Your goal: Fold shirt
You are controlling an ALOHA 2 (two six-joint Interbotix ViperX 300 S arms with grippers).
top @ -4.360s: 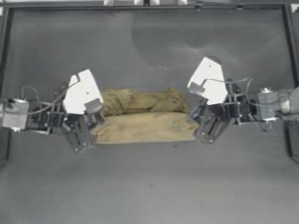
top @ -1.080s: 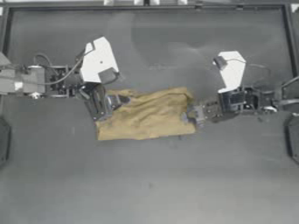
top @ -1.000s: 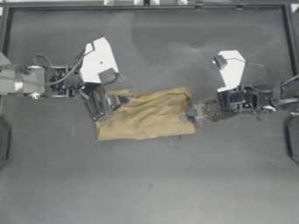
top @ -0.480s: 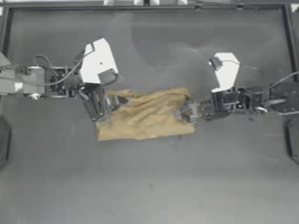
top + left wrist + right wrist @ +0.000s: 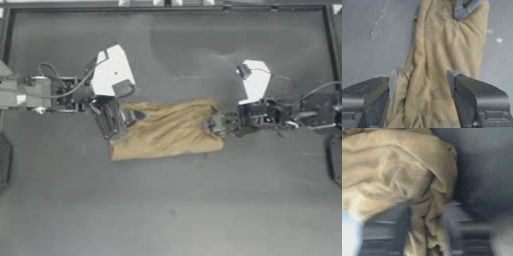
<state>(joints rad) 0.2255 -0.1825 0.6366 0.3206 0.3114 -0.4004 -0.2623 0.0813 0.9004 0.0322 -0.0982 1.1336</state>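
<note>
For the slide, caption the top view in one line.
Both arms work a folded tan shirt mid-table: left gripper at its left edge, right gripper gripping its right edge.

I see a dark grey table (image 5: pixel 174 210), matte, with a raised dark rim (image 5: pixel 167 8) along the far edge and down both sides. A paler, hazy patch of light (image 5: pixel 194 45) lies on the far half. Small pale specks (image 5: pixel 377 31) dot the surface in the left wrist view. Nothing of walls or floor is visible.
</note>
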